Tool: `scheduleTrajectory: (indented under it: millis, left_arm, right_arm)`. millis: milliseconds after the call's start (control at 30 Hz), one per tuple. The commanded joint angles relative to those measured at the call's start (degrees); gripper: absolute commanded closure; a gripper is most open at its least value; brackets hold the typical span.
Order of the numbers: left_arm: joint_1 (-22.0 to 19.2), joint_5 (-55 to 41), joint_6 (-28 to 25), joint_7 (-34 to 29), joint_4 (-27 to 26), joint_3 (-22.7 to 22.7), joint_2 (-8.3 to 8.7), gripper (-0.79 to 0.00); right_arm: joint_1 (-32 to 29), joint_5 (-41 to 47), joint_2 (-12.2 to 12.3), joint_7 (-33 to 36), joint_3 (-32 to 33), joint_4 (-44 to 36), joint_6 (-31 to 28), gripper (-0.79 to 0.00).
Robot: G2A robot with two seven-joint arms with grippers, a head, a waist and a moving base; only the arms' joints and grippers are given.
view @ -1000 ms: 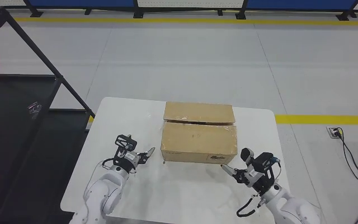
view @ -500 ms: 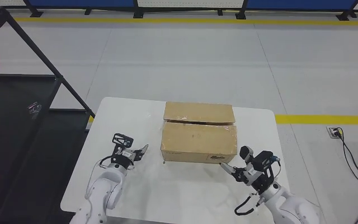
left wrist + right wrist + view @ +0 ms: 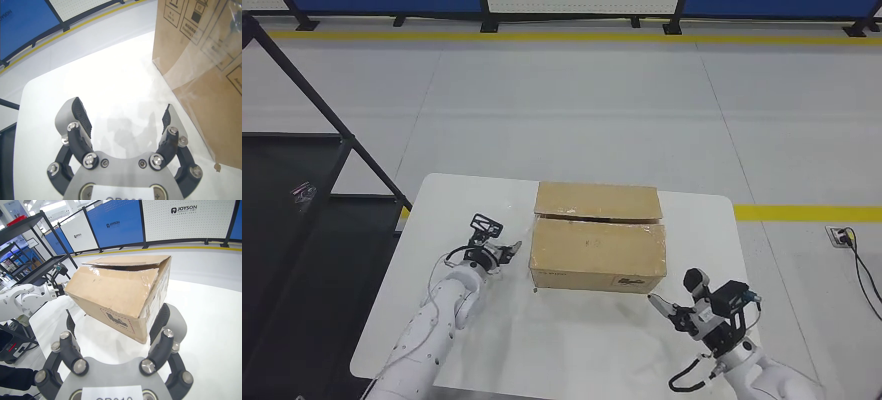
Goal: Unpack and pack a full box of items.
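Observation:
A brown cardboard box (image 3: 597, 243) stands at the middle of the white table (image 3: 462, 310), its two top flaps folded down with a narrow gap between them. Its printed, taped side (image 3: 204, 62) fills one edge of the left wrist view. My left gripper (image 3: 504, 250) is open just off the box's left end, nothing between its fingers (image 3: 81, 115). My right gripper (image 3: 664, 307) is open near the box's front right corner (image 3: 141, 332), a little apart from it. What the box holds is hidden.
A black metal frame rack (image 3: 312, 190) stands off the table's left side. The table's front strip (image 3: 572, 340) lies bare between the two arms. A yellow floor line (image 3: 802, 212) runs to the right.
My left gripper has moved right and toward the back, close to the box's left end. My right gripper has drawn back slightly toward the table's front edge.

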Motion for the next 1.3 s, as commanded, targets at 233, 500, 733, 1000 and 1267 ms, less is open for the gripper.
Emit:
scheduleTrajectory:
  millis: [233,500,733,1000,1267]
  left_arm:
    - [-7.1,-2.1,0.2,2.1,10.3,5.1,-3.38,-0.785]
    - [-9.9,-4.6,5.2,5.4,16.1,6.7,-5.81,-0.785]
    - [-10.2,-6.8,12.7,10.6,18.5,6.3,-7.21,-0.785]
    - [-7.7,-9.0,18.7,15.8,17.1,3.7,-7.17,-0.785]
    - [-2.5,-10.2,21.8,17.9,10.7,-0.2,-5.99,-0.785]
  right_arm:
    - [-1.4,0.0,0.1,-0.1,0.6,-1.2,1.0,-0.785]
    - [-0.7,-0.1,0.2,0.6,0.3,-1.3,1.1,-0.785]
    - [0.0,0.0,0.2,0.9,0.1,-0.8,0.6,-0.785]
    - [1.4,0.4,0.3,1.5,-0.2,0.4,-0.3,-0.785]
    - [3.2,0.6,0.4,2.3,-0.7,1.5,-1.1,-0.785]
